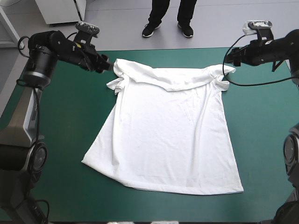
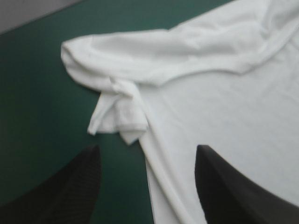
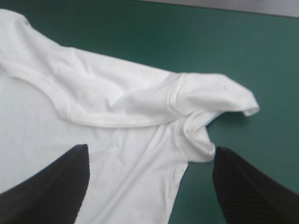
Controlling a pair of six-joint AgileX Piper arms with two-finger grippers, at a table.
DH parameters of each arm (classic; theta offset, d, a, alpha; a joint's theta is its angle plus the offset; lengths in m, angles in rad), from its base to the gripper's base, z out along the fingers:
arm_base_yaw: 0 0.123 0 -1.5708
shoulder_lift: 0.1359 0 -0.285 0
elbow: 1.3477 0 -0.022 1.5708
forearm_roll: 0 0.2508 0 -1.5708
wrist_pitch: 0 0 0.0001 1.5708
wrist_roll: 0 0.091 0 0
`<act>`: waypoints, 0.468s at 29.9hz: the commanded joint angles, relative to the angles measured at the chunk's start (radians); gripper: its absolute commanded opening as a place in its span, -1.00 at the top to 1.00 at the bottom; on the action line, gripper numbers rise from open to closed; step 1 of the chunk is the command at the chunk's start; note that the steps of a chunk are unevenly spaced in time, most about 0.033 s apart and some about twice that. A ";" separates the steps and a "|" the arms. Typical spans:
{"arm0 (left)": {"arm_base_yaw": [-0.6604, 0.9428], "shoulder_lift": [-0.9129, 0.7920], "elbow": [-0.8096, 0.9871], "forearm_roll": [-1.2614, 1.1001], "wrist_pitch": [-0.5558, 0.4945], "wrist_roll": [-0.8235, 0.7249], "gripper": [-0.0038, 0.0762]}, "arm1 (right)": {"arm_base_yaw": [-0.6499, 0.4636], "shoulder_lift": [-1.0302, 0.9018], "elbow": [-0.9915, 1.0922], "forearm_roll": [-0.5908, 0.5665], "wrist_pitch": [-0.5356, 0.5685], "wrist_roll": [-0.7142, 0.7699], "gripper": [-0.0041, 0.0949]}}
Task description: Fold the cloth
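T-shirt (image 1: 168, 135) spread flat mid-frame, with bare surface (image 1: 266, 140) on both sides. Left gripper (image 1: 105, 63) and right gripper (image 1: 233, 59), both spread apart, sit at its upper-frame shoulders.

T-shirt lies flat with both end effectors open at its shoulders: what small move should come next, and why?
Probably move both back from the shoulders, along the sides toward the near edge, for a first fold. The T-shirt lies spread flat; the left end effector and the right end effector stand open at its shoulder corners, holding nothing.

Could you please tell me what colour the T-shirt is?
The T-shirt is plain white, with no print visible; the high view shows it best.
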 commanded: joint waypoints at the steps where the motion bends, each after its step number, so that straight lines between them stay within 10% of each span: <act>1: -0.001 -0.163 0.168 0.042 0.017 -0.034 -0.19 | -0.004 -0.172 0.176 0.030 -0.049 -0.024 -0.48; 14: -0.001 -0.536 0.878 0.140 -0.038 -0.058 -0.19 | 0.268 -0.648 0.802 -0.299 -0.177 0.124 -0.48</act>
